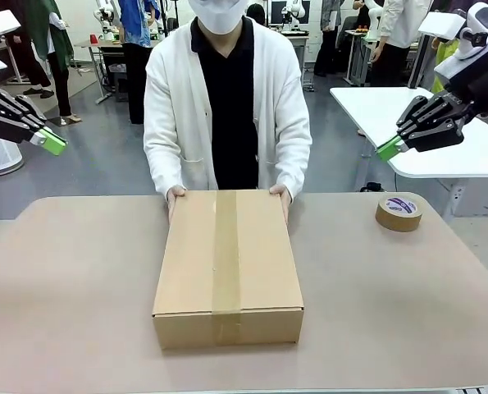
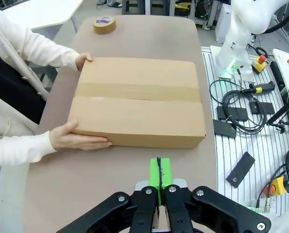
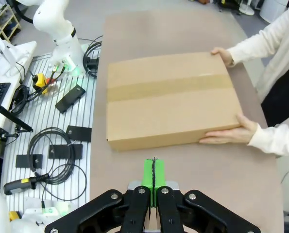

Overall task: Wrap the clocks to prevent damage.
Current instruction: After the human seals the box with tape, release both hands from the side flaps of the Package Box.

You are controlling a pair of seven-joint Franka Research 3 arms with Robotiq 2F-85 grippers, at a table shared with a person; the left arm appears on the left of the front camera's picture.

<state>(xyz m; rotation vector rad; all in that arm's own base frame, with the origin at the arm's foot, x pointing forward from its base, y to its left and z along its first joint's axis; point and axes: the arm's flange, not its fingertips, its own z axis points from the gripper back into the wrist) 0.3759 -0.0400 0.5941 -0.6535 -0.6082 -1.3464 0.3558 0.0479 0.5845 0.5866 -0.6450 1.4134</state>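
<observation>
Table (image 1: 79, 271) w/ taped cardboard box (image 1: 227, 263) flat at centre, tape strip running lengthwise. Person's hands (image 1: 175, 195) on box's far corners, one per side. Tape roll (image 1: 399, 213) far-right on table, well apart from box. L gripper (image 1: 53, 142) & R gripper (image 1: 389, 148) both raised off the sides, jaws pressed together, nothing held. Clocks can't be seen.

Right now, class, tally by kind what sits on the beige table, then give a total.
Taped brown cardboard box: 1
Roll of brown packing tape: 1
Person's hands on the box's far edge: 2
Total: 4
</observation>
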